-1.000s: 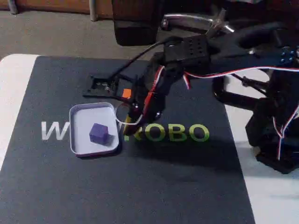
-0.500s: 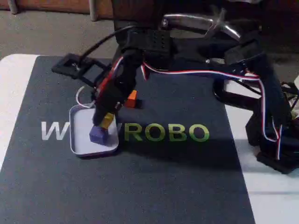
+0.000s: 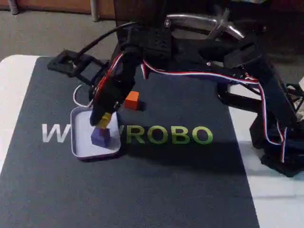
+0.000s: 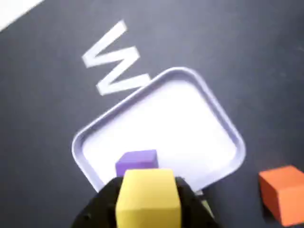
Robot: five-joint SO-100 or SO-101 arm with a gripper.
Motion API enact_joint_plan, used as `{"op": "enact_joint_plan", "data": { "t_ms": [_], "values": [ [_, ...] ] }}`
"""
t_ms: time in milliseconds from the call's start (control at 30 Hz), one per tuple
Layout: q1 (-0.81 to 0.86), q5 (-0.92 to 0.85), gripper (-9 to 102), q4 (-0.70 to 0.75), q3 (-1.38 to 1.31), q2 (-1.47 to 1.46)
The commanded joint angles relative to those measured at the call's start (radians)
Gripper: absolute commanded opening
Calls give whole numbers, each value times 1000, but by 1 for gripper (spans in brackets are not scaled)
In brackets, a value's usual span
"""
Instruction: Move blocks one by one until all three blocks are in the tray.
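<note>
A dark mat with pale lettering (image 3: 142,190) lies under everything. The shallow pale lavender-white rectangular tray (image 3: 78,142) sits directly beneath the black two-finger gripper (image 3: 102,121), which pinches the small yellow cube (image 4: 148,195). The purple cube (image 3: 100,137) rests in the tray just below it. The orange cube (image 3: 131,99) lies on the mat beside the gripper, outside the tray.

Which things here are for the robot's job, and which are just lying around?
For the job:
- small matte yellow cube, held in the fingers
- small purple cube
- small orange cube
- shallow pale rectangular tin tray

Just there:
- dark mat with lettering
</note>
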Motion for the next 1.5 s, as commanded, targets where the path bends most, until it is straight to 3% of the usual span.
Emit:
{"op": "enact_joint_plan", "data": {
  "t_ms": [0,67,400,567,667,1467],
  "values": [
    [-9,-60,-8,9,-49,3],
    [-14,-87,-8,11,-49,-2],
    [-18,-101,12,12,-64,-6],
    [-20,-89,50,18,-67,2],
    [-20,-64,63,20,-69,9],
    [115,71,58,176,-69,147]
  ]
}}
